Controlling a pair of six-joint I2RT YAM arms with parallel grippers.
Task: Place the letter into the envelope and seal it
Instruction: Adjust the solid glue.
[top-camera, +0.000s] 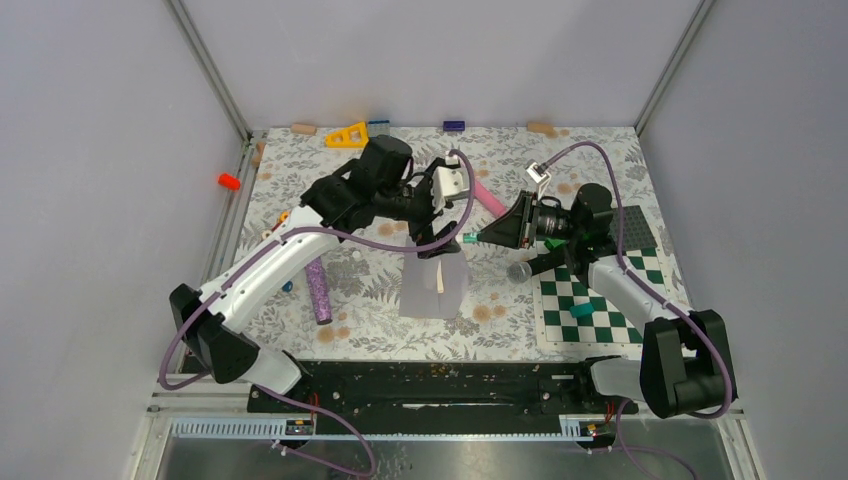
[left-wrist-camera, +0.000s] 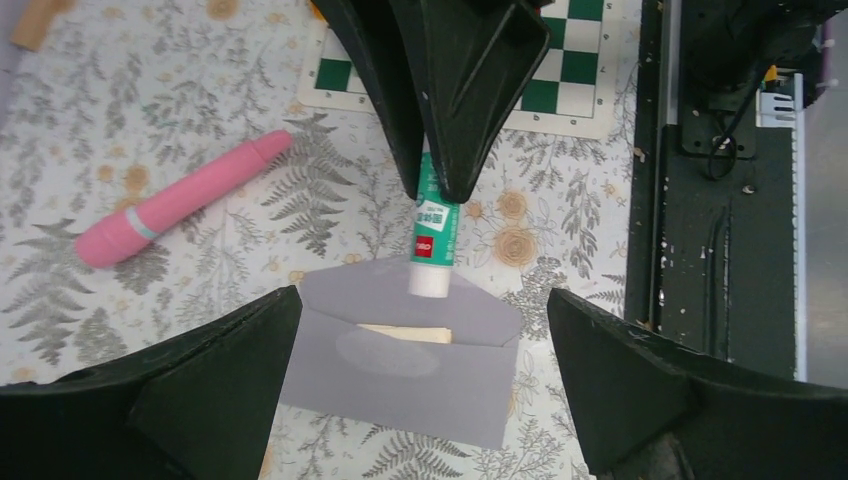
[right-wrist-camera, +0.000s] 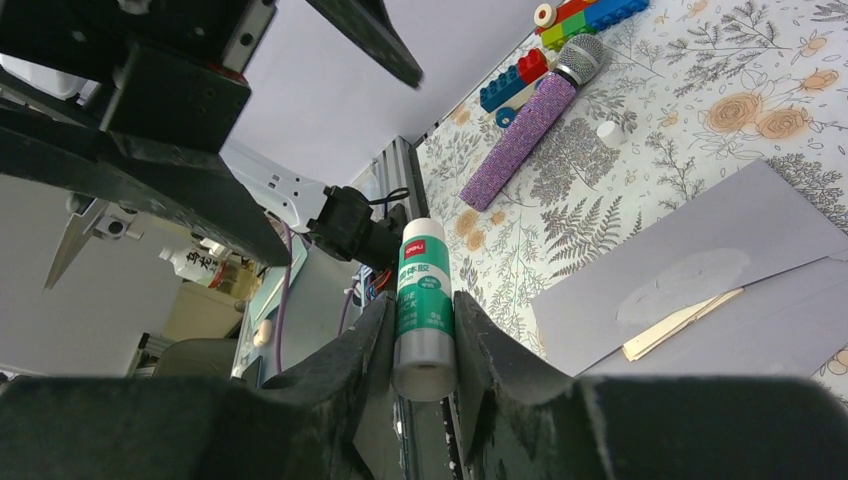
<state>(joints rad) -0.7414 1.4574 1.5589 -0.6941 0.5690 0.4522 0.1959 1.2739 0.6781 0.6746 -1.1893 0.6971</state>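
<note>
Right hand (right-wrist-camera: 425, 330) clamps the glue stick (left-wrist-camera: 432, 240) above the envelope (left-wrist-camera: 400, 385); left hand (left-wrist-camera: 422, 300) hovers apart, so the unpinned envelope may slide, gluing the letter (left-wrist-camera: 405, 333).

Bright, even light all round, with soft, faint shadows on the table (top-camera: 500, 320). The overhead view is crisp; the wrist views bend wide, and the near fingers (left-wrist-camera: 180, 400) are dark and slightly soft.

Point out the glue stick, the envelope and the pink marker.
glue stick (left-wrist-camera: 432, 225): left wrist view, on its green-and-white label.
envelope (left-wrist-camera: 400, 385): left wrist view, on the lower panel, below the paper's visible edge.
pink marker (left-wrist-camera: 187, 198): left wrist view, at mid-barrel.
</note>
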